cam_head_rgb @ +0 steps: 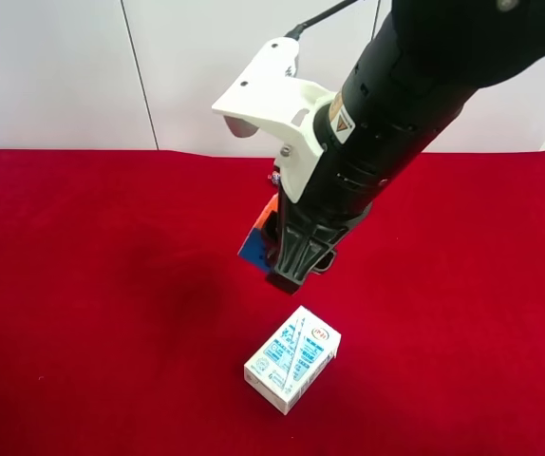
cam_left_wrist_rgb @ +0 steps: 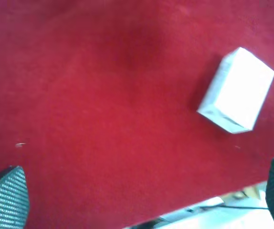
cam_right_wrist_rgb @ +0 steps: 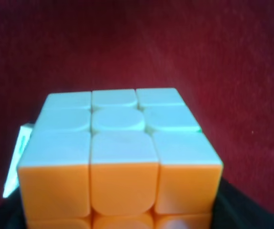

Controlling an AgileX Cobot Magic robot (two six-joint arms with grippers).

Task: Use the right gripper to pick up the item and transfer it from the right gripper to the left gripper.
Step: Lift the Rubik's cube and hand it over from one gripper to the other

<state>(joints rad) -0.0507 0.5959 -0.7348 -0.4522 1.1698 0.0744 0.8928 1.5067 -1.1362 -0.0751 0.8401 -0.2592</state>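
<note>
Yellow warning-triangle sticker (cam_head_rgb: 341, 121) on black arm (cam_head_rgb: 401, 100); carton (cam_head_rgb: 291, 359) print illegible.

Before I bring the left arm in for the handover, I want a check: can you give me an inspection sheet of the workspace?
Surface: red cloth, flat, nothing spilled.
Job's things: puzzle cube held in the right gripper, clear of the cloth.
Clutter: white-and-teal carton lying on the cloth, apart from the cube.
Grippers: right gripper shut on the cube; left gripper jaws wide open, empty, over the cloth.
Cables: thin black cable at the right arm's white bracket, off the cloth.
Surroundings: white wall panels behind the table; a small item on the cloth behind the right gripper; white objects and a dark cable beyond the cloth's edge.
</note>
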